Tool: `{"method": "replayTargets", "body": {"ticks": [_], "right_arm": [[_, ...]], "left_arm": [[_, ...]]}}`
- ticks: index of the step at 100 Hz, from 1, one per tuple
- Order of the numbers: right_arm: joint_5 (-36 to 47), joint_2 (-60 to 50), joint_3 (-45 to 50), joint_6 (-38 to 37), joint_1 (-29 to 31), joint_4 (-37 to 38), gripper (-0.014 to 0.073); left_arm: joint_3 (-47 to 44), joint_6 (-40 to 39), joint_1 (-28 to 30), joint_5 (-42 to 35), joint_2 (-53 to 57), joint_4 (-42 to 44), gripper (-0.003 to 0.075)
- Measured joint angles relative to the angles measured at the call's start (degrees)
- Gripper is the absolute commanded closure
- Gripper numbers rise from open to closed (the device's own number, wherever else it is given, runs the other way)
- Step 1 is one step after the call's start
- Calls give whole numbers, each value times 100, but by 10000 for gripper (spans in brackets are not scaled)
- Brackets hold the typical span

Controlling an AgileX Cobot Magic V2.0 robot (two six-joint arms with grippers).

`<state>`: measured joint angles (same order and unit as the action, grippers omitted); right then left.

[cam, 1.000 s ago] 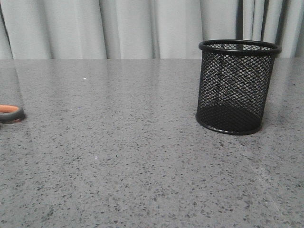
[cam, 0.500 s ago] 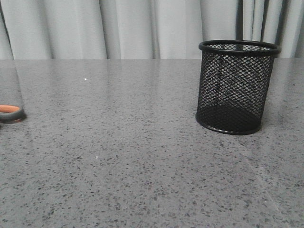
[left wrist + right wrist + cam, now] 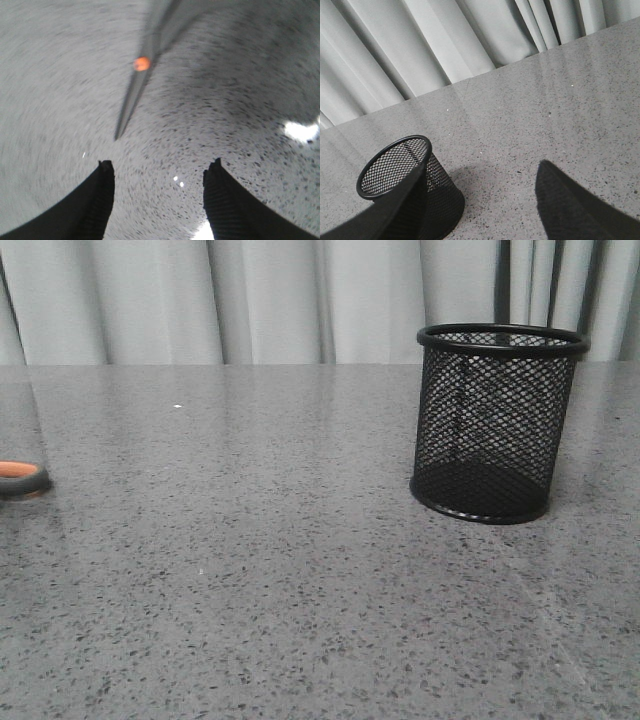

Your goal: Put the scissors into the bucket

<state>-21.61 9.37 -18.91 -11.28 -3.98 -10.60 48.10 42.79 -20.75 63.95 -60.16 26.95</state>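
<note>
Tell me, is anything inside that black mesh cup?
Nothing shows inside the mesh cup: through the wire you see only its solid dark base, and the right wrist view looks into an empty top. The scissors lie on the table, far left.

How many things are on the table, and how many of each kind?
Scissors: 1, lying flat
Black mesh bucket: 1, standing upright
Total: 2

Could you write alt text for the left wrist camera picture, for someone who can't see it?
Closed scissors with an orange pivot lie on a speckled grey table, blade tips pointing toward the left end effector, whose two dark fingers stand apart with nothing between them. The picture is motion-blurred.
</note>
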Motion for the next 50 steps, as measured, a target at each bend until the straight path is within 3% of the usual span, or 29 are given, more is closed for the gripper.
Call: {"method": "replayTargets", "body": {"ticks": [20,50], "right_arm": [[-12,0,0,-9,-159,0,173],[-56,9,0,222,-529,38,173]], "left_arm": [[815,1142,147,93,-1055,-402,344],[2181,2683,1145,387,-2386,-2057,344]]}}
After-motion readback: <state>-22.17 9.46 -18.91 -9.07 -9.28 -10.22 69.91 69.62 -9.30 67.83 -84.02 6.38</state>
